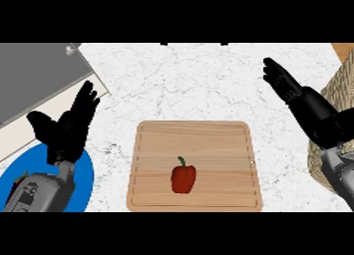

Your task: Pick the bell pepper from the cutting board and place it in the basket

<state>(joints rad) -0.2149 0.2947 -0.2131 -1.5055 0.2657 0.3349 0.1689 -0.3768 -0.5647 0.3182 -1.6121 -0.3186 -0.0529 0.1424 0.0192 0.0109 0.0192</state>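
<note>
The bell pepper [183, 179] lies on the cutting board [153, 149], toward its near edge, stem pointing away. The right hand [312, 109], fingers extended and empty, hovers beside the basket [349, 82]; the pepper sits to its lower left. The left hand [65, 127] rests open.

A white marbled counter [201, 79] carries everything here. A wooden cutting board [209, 144] lies flat near the counter's front edge, about midway along it. A blue plate [17, 167] rests at the front left corner, partly covered by a forearm. A wicker basket [341, 84] stands along the right edge. At the back left corner, a grey stainless surface [28, 74] is set into the counter.
</note>
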